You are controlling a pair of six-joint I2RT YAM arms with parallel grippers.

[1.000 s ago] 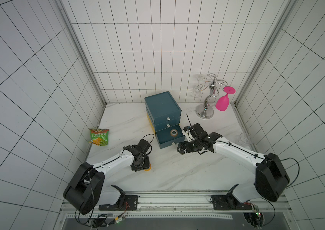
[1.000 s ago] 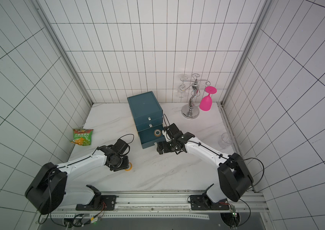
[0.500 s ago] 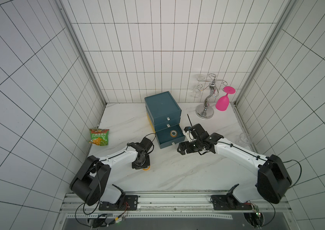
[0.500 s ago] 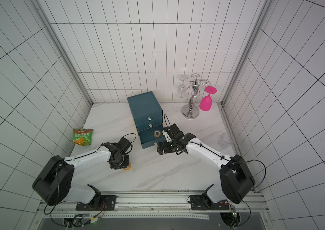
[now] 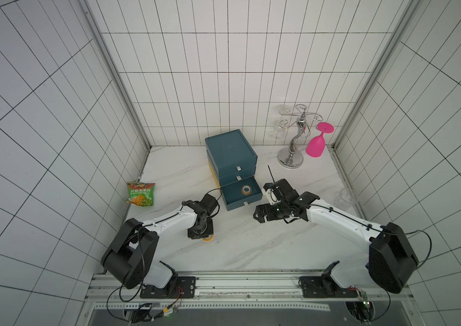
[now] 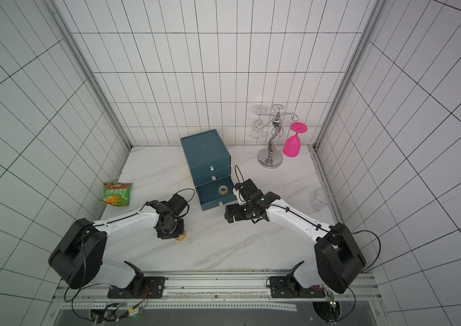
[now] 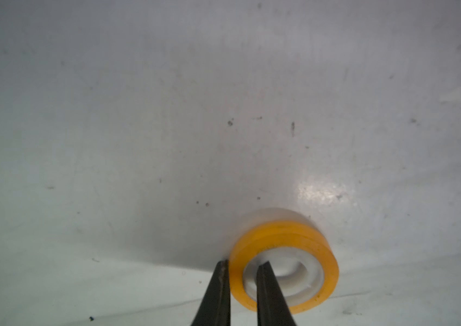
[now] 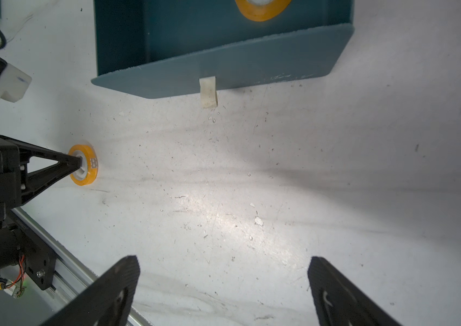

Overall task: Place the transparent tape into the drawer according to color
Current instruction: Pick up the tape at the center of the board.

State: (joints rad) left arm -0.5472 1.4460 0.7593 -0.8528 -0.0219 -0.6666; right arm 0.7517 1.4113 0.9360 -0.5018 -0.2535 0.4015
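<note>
On the tabletop (image 7: 167,113), left claw (image 7: 242,262) pinching orange tape roll (image 7: 288,234), right claw (image 8: 223,258) spread empty.

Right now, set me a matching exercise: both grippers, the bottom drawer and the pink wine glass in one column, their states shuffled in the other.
Things:
1. left gripper
2. right gripper
3. bottom drawer
4. pink wine glass

States:
A. hanging upside down on the chrome glass rack
B. open, holding nothing
C. shut on the wall of an orange-yellow tape roll
D. pulled out, with a second orange-yellow roll lying inside

Pairs: 1-C, 2-B, 3-D, 4-A
</note>
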